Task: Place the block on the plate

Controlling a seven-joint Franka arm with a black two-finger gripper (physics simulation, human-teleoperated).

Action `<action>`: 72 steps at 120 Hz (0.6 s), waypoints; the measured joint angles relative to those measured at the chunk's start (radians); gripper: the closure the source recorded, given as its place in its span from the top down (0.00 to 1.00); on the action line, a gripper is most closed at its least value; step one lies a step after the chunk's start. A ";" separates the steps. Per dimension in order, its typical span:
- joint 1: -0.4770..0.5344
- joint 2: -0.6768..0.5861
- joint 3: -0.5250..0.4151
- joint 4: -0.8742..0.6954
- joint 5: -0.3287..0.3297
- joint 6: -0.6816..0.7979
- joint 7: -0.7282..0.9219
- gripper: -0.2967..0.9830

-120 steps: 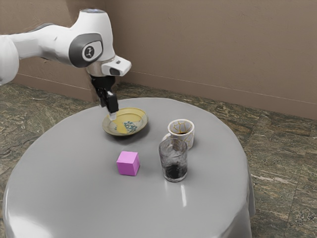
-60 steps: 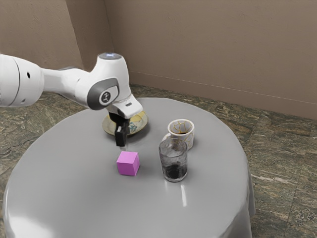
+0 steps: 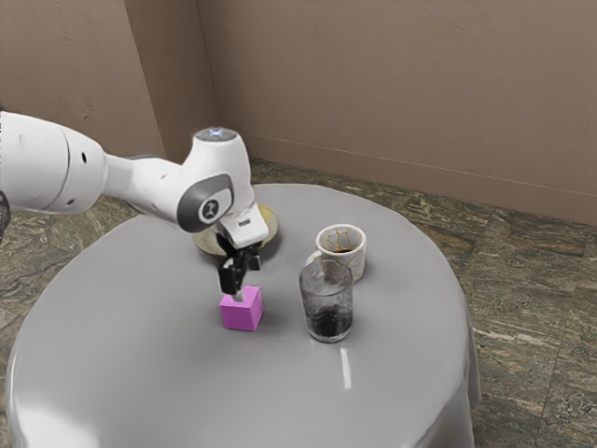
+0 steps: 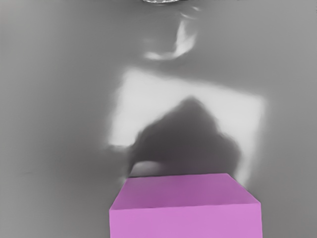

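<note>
My gripper is low over the table, right at the top of the block, with its two black fingers apart. The pink block rests on the table below them; one pale fingertip overlaps its top face. In the wrist view the block looms large at the lower edge. Behind the hand in the exterior view lies the yellow plate, partly hidden by the arm.
A clear glass with dark contents stands to the exterior view's right of the block. Just behind it is a white mug with gold lines. The round grey table has a draped edge.
From over the plate, my hand has moved down and toward the exterior view's right to the block, turning on the way. Block, plate, mug and glass have stayed put.
</note>
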 joint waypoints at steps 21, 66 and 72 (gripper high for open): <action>-0.001 0.031 -0.002 0.008 -0.003 0.008 0.046 0.77; -0.002 0.087 -0.002 0.023 -0.007 0.021 0.109 0.77; -0.001 0.091 -0.002 0.024 -0.008 0.024 0.115 0.77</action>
